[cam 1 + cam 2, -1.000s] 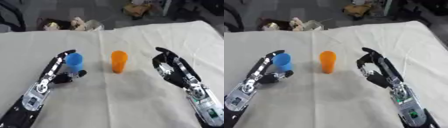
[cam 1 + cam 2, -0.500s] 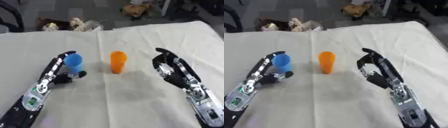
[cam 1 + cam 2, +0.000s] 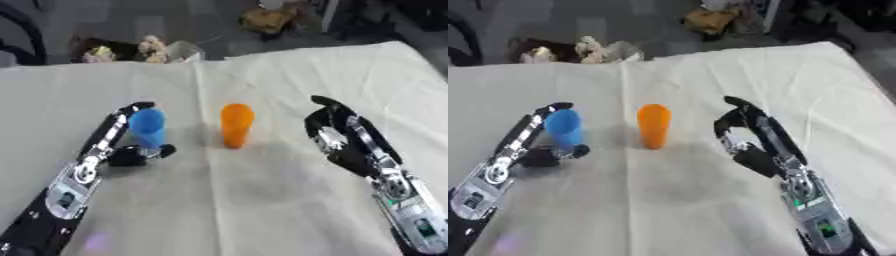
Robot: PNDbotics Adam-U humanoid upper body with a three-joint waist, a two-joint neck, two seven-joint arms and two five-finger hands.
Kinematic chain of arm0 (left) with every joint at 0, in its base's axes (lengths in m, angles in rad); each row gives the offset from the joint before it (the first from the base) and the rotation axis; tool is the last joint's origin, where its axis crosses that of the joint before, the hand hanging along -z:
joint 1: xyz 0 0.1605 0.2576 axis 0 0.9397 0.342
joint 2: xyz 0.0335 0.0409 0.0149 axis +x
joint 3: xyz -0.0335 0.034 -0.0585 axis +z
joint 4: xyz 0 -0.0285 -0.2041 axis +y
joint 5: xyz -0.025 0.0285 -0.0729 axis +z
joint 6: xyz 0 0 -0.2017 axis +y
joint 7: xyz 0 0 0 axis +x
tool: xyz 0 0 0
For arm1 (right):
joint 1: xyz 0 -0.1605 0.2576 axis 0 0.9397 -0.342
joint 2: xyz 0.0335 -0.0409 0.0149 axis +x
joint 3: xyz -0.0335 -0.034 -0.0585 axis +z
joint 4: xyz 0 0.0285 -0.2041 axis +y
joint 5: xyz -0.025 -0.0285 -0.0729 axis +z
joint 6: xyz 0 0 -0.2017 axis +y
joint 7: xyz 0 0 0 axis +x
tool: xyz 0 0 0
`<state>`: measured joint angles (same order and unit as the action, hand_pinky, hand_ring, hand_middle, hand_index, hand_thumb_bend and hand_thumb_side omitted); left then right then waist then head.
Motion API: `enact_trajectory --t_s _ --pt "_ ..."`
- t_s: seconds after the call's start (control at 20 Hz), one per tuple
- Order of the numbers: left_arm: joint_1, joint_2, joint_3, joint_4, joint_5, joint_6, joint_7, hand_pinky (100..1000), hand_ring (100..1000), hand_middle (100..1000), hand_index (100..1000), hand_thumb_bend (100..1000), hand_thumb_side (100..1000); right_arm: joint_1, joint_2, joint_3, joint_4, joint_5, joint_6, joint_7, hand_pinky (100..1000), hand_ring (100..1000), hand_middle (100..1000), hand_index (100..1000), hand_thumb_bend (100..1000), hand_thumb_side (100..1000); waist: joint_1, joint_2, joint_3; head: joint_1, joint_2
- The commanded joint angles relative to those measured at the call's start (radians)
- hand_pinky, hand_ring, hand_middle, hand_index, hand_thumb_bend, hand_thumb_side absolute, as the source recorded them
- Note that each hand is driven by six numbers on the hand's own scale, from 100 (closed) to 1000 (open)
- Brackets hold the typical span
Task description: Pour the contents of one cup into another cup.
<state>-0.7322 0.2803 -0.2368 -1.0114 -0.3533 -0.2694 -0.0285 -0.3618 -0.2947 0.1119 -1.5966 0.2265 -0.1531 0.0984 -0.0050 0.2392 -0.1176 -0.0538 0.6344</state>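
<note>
A blue cup (image 3: 147, 127) stands upright on the cream tablecloth (image 3: 254, 200), left of centre. My left hand (image 3: 118, 152) is closing around it, with fingers running up its left side and the thumb crossing its base in front. An orange cup (image 3: 235, 125) stands upright and alone in the middle, a short way right of the blue one. To its right, apart from it, my right hand (image 3: 341, 142) hovers open with the palm turned toward the orange cup and nothing in it. What either cup contains is hidden.
Beyond the table's far edge lie small cluttered objects (image 3: 131, 49) at the left and a brownish item (image 3: 267, 17) on the floor. The cloth's far right corner (image 3: 402, 47) marks the table's edge there.
</note>
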Motion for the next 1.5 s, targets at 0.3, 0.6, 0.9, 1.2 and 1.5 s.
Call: enact_trajectory --t_s 0.3,0.6,0.9,1.2,1.5 --pt "-0.008 0.000 -0.008 0.014 -0.014 0.013 -0.006 509 1000 584 887 608 423 -0.014 -0.008 -0.005 -0.021 -0.008 -0.003 0.000 809 689 636 937 202 654 -0.003 -0.015 -0.003 0.000 -0.006" --pt "-0.007 -0.003 -0.010 0.024 -0.030 0.016 -0.008 524 1000 592 890 610 427 -0.013 -0.008 -0.005 -0.020 -0.007 -0.003 0.001 809 689 636 936 199 657 -0.005 -0.014 -0.003 -0.001 -0.006" --pt "-0.007 -0.008 -0.010 0.041 -0.047 0.013 -0.002 481 1000 560 886 559 405 -0.013 -0.008 -0.005 -0.020 -0.008 -0.004 0.001 809 689 636 937 196 658 -0.008 -0.012 -0.002 -0.002 -0.006" --pt "-0.007 -0.015 -0.008 0.047 -0.005 0.002 0.010 431 962 511 876 424 366 -0.013 -0.007 -0.006 -0.020 -0.009 -0.004 0.001 809 689 636 936 191 661 -0.010 -0.010 -0.001 -0.004 -0.009" --pt "-0.006 -0.021 -0.009 0.062 0.042 0.002 0.006 383 912 459 871 295 329 -0.013 -0.007 -0.006 -0.020 -0.010 -0.003 0.000 809 688 635 937 177 670 -0.012 -0.007 0.000 -0.006 -0.010"
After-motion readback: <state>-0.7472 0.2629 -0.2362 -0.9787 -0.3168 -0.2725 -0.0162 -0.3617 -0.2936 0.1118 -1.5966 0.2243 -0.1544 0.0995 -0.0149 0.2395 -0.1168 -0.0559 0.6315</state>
